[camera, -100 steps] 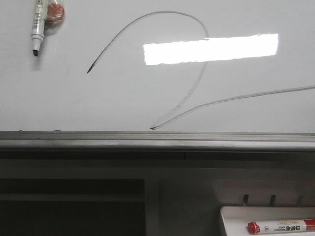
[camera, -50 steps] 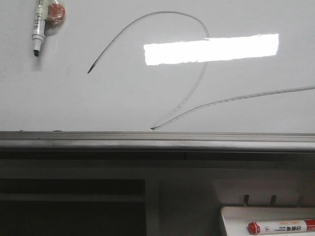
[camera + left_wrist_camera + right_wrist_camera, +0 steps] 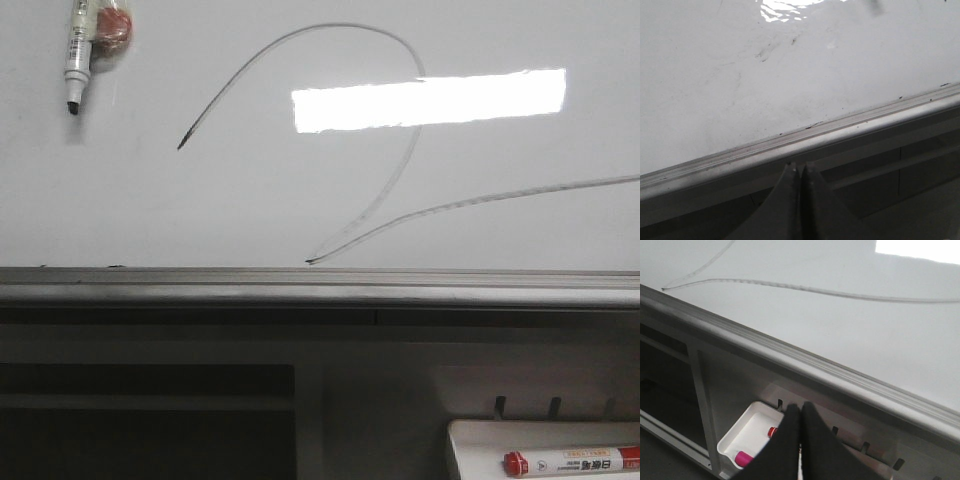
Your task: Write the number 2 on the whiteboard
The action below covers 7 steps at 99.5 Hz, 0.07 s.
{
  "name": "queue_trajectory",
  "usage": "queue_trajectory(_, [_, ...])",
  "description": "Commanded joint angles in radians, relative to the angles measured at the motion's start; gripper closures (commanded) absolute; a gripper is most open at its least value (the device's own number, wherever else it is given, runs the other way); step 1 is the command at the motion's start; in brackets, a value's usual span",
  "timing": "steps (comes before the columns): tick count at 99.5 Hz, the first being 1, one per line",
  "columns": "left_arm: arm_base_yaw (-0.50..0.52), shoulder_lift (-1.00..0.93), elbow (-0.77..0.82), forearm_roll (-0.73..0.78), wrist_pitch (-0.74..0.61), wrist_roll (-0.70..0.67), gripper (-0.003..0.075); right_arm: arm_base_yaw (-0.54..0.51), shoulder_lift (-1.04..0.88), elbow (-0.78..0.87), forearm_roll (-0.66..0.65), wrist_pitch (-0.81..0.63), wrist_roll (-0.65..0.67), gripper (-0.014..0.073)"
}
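The whiteboard (image 3: pixel 150 210) fills the upper part of the frame, with a bright rectangular light reflection (image 3: pixel 428 100) on its glossy surface. The number 2 (image 3: pixel 400 190) is drawn in thin dark-grey line: arch, diagonal down to a point just above the grey metal rail (image 3: pixel 320 285), long tail running right to the frame edge. A black-tipped marker (image 3: pixel 76 55) sits at upper left, tip down. A white tray (image 3: pixel 480 440) at lower right holds a red-capped marker (image 3: pixel 572 461).
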Motion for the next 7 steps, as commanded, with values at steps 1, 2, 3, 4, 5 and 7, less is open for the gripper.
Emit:
queue_trajectory(1, [0.0, -0.027, 0.012, -0.01, -0.06, -0.008, 0.0741, -0.008, -0.02, 0.024, -0.005, -0.027, -0.002, 0.0655])
queue_trajectory(2, [0.0, -0.027, 0.012, -0.01, -0.06, -0.008, 0.0741, -0.008, -0.02, 0.024, -0.005, -0.027, -0.002, 0.0655])
queue_trajectory(3, [0.0, -0.027, 0.012, -0.01, -0.06, -0.008, 0.0741, -0.008, -0.02, 0.024, -0.005, -0.027, -0.002, 0.0655])
queue_trajectory(4, [0.0, -0.027, 0.012, -0.01, -0.06, -0.008, 0.0741, -0.008, -0.02, 0.024, -0.005, -0.027, -0.002, 0.0655])
queue_trajectory(5, [0.0, -0.027, 0.012, -0.01, -0.06, -0.008, 0.0741, -0.008, -0.02, 0.024, -0.005, -0.027, -0.002, 0.0655])
queue_trajectory(7, [0.0, -0.027, 0.012, -0.01, -0.06, -0.008, 0.0741, -0.008, -0.02, 0.024, -0.005, -0.027, -0.002, 0.0655])
